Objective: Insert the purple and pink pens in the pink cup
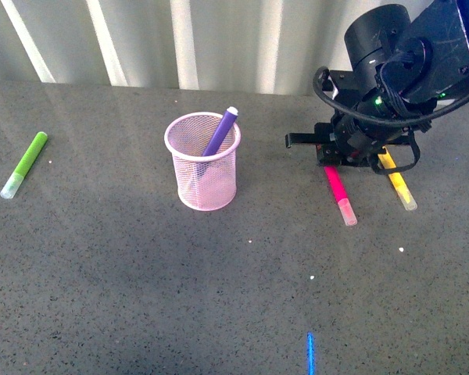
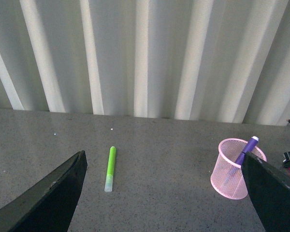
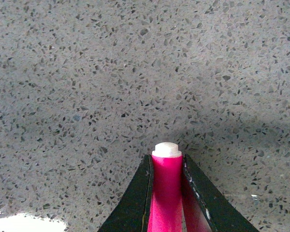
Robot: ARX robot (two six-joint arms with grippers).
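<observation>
- The grey speckled table (image 1: 141,297) fills the front view, with a pale ribbed wall (image 1: 219,39) behind it at 12 o'clock
- The right gripper (image 1: 338,155), black and cabled, sits low on the table at about 3 o'clock from the cup; in the right wrist view its fingers (image 3: 135,198) press against both sides of the pink pen, grasping it near its white end tip
- The left gripper (image 2: 163,153) is released, its two dark fingers spread wide with nothing between them, held above the table
- The pink cup (image 1: 211,187) stands upright near the table's middle, well apart from the right gripper
- The purple pen (image 1: 221,131) is inside the cup, leaning towards 1 o'clock, its white tip above the rim
- The pink pen (image 1: 338,191) lies flat on the table, its clear cap pointing to 5 o'clock and its far end under the right gripper
- A yellow marker (image 1: 399,186) lies just beside it at 3 o'clock, nearly parallel
- A lime-green marker (image 1: 25,164) lies at 9 o'clock from the cup, well apart
- A short blue mark (image 1: 310,351) shows on the table at 6 o'clock
</observation>
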